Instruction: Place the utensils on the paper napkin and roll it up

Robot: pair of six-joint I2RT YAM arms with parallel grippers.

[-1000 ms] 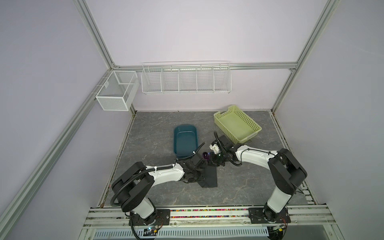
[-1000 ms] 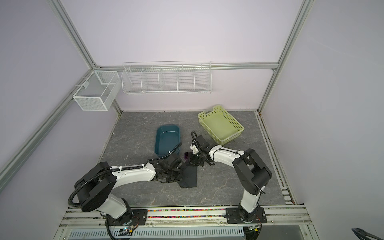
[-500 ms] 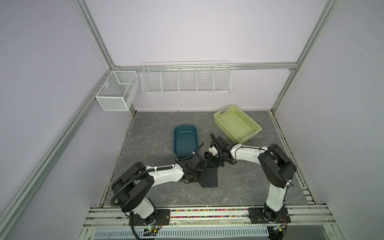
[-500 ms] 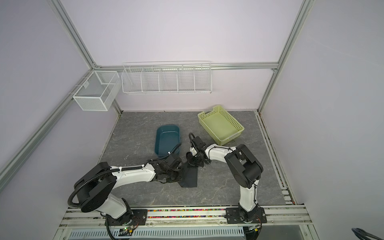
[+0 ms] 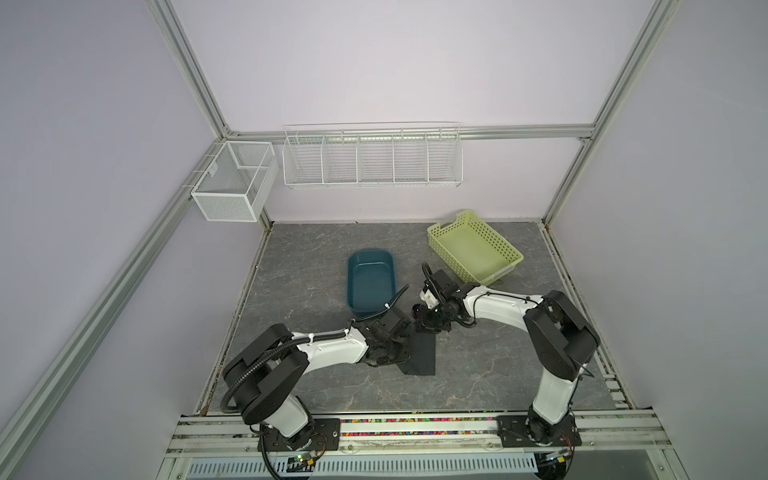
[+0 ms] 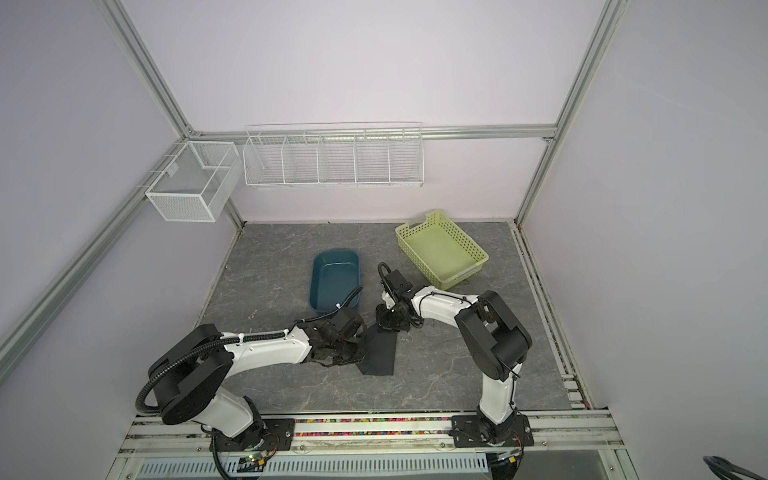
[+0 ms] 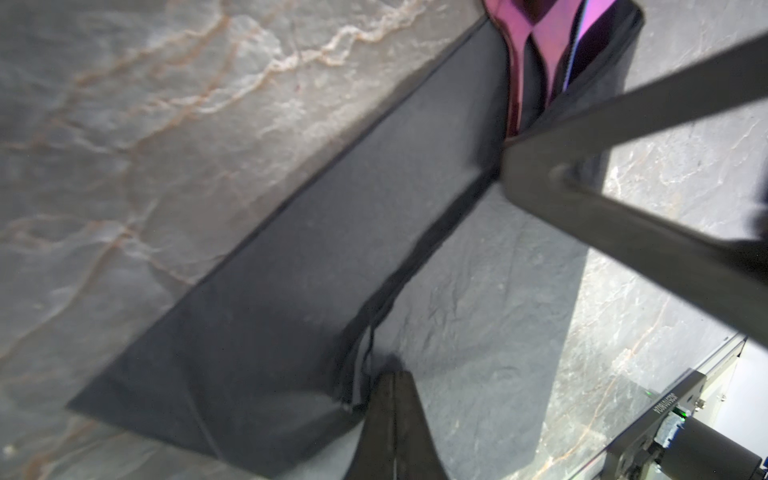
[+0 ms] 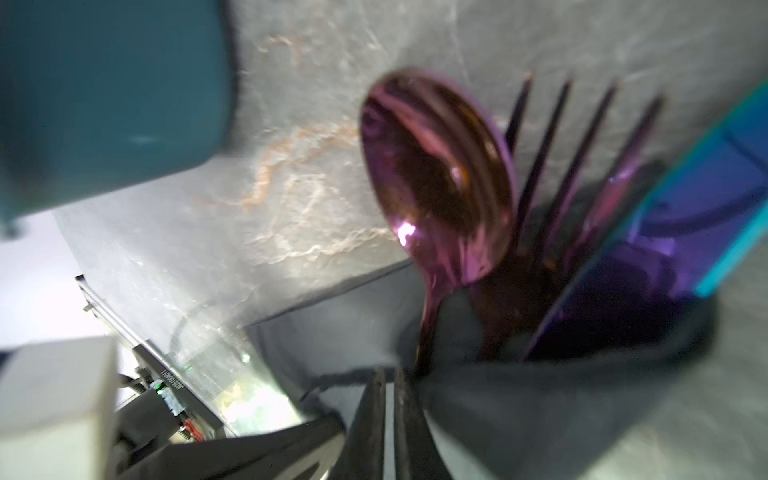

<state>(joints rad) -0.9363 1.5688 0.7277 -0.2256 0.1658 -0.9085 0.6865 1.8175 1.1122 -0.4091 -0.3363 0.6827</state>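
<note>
Noting a small shift: over the last second the right arm's elbow swings in toward the middle, while the right gripper (image 5: pixel 430 326) keeps to the far end of the napkin (image 5: pixel 422 357). Its jaws, pressed together a moment ago, now show a thin slit in the right wrist view. Cannot tell whether paper is still caught at the tips. Left gripper (image 7: pixel 392 378) closed tight, tips touching the napkin's folded edge toward the handle end; whether paper sits between them is unclear. Utensils: all 3 lie inside the napkin, handles wrapped, heads poking out at the far end: spoon (image 8: pixel 436 178), fork (image 8: pixel 573 137), knife (image 8: pixel 685 199). Napkin rests on the table (image 5: pixel 498 374) near the tub (image 5: pixel 370 282), a narrow dark strip with 1 flat flap not yet wound. Reading: placing is done, rolling is partway. The right jaws' loosening looks like a let-go or a regrip. If they part before the flap is turned over, the wrap may spring open at the head end, so the left hold matters now.
</note>
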